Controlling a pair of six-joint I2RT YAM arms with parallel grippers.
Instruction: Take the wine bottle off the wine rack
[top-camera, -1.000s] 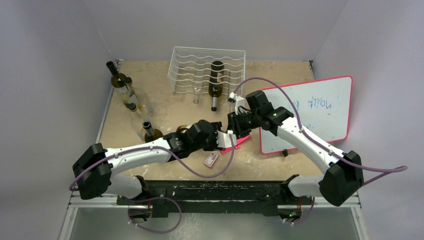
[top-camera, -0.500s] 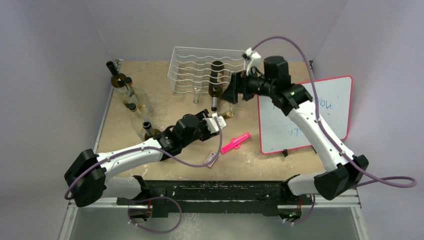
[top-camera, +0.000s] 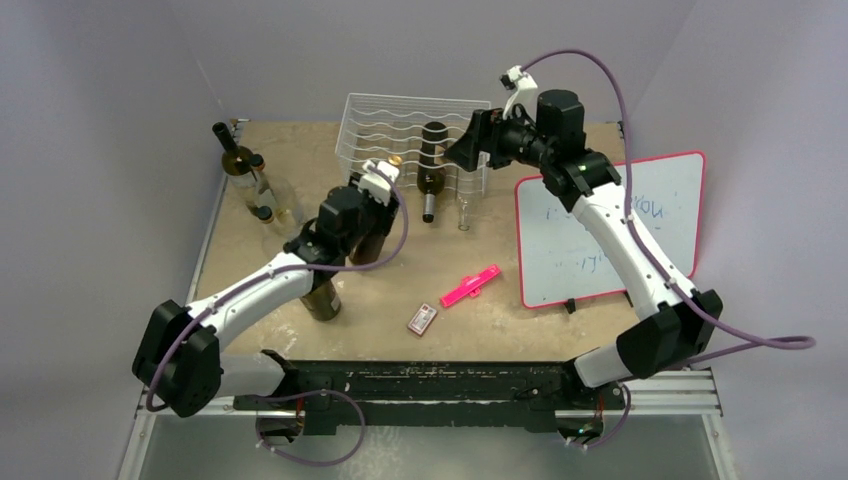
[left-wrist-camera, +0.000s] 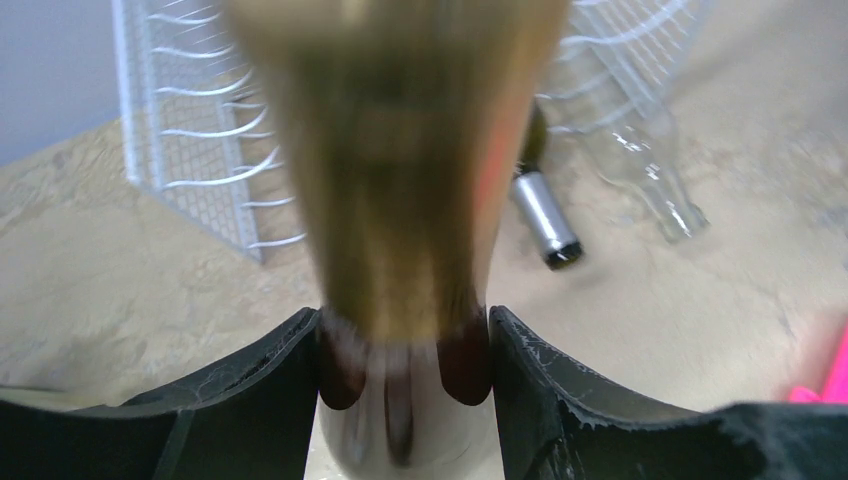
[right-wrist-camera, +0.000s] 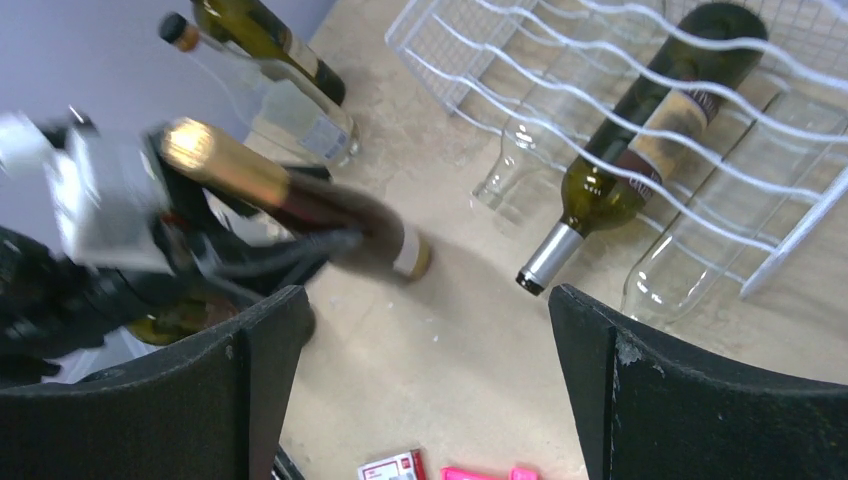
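Observation:
The white wire wine rack (top-camera: 400, 125) (right-wrist-camera: 560, 60) (left-wrist-camera: 190, 150) stands at the back. A dark green wine bottle (top-camera: 432, 160) (right-wrist-camera: 640, 150) lies in it, silver neck (left-wrist-camera: 545, 215) pointing forward. A clear bottle (top-camera: 463, 205) (right-wrist-camera: 700, 235) lies beside it. My left gripper (top-camera: 375, 200) (left-wrist-camera: 405, 340) is shut on the neck of a dark gold-foiled bottle (top-camera: 368, 242) (left-wrist-camera: 400, 180) (right-wrist-camera: 330, 215), held tilted in front of the rack's left half. My right gripper (top-camera: 458, 155) (right-wrist-camera: 420, 330) hangs open and empty above the rack's right end.
Several bottles (top-camera: 245, 170) (right-wrist-camera: 270, 40) stand at the back left, and a dark one (top-camera: 322, 297) shows under my left arm. A pink tool (top-camera: 470, 285) and a small card (top-camera: 422, 318) lie mid-table. A whiteboard (top-camera: 610, 225) lies on the right.
The right gripper opened and rose from mid-table to above the rack's right end. The left arm carried the gold-foiled bottle left and back toward the rack's front.

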